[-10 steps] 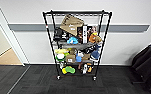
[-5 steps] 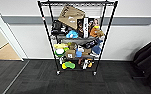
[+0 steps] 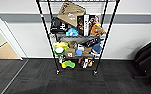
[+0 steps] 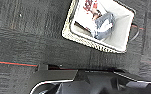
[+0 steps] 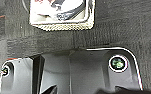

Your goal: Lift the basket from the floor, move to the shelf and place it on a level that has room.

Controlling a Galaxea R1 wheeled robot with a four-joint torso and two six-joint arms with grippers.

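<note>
One basket (image 4: 101, 37) sits on the floor (image 3: 73, 82); one shelf (image 3: 77, 37) stands ahead; tool states cannot be told.

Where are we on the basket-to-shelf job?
Nothing looks done yet. The basket sits on the dark carpet floor below both wrist cameras, with items inside it and no gripper on it. The head view faces the shelf, whose middle and lower tiers are packed. Left: lifting the basket, carrying it over and setting it on a tier with room.
</note>
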